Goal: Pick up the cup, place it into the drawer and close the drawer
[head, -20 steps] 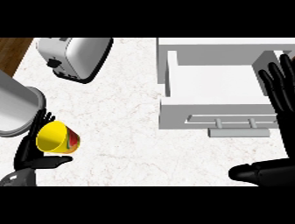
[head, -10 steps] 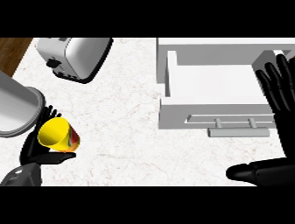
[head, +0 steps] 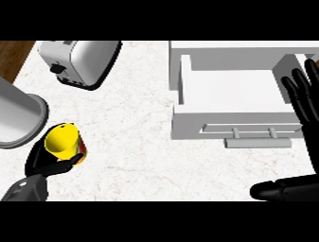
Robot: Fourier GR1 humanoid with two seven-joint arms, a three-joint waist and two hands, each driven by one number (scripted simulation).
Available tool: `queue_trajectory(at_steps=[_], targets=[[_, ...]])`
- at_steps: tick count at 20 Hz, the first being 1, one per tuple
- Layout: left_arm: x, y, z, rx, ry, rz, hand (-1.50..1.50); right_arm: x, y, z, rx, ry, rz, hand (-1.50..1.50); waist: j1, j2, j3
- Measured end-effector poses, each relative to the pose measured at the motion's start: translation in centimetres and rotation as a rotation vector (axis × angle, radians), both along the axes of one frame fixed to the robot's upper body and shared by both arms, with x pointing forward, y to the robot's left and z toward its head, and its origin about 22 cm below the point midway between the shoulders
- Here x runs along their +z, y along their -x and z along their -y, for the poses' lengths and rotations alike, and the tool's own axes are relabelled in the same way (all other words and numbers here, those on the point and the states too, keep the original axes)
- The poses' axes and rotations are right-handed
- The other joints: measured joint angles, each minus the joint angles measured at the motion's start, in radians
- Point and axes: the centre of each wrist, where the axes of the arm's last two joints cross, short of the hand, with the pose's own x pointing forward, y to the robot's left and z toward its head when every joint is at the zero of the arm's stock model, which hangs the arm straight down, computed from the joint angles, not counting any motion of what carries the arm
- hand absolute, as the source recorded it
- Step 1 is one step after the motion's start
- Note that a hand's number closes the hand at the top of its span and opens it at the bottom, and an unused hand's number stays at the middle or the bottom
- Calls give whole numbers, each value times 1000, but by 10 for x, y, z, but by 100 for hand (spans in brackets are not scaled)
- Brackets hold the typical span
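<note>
A yellow cup (head: 65,141) with a red side lies tilted in my left hand (head: 44,165), whose fingers and thumb curl round its lower part at the view's lower left. The white drawer (head: 236,97) stands pulled open at the upper right, its handle (head: 255,132) on the front panel facing me and its inside bare. My right hand (head: 317,108) is open at the right edge, fingers straight and pointing up over the drawer's right side, thumb stretched out low at the bottom right.
A silver toaster (head: 80,62) sits at the back left of the white marbled counter (head: 134,142). My grey left forearm (head: 4,118) shows at the bottom left. Brown wood (head: 1,54) shows beyond the counter's left end.
The left hand has lifted the cup slightly up and right, and turned it a little. The right hand has stayed in place.
</note>
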Motion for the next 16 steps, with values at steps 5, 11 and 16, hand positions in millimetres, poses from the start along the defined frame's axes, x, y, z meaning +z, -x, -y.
queue_trajectory(at_steps=[5, 11, 16], targets=[[-1, -1, 9, 11, -17, 58, 150, -3, 0, -2, 0, 3, 2, -150, 0, 0, 0], [-5, -5, 29, 135, -22, 126, 150, -1, 2, -2, 4, 1, 5, -150, 2, 0, 0], [-5, -11, 50, 203, -23, 183, 150, 2, 9, 1, -4, 4, 4, -150, 4, -2, 1]])
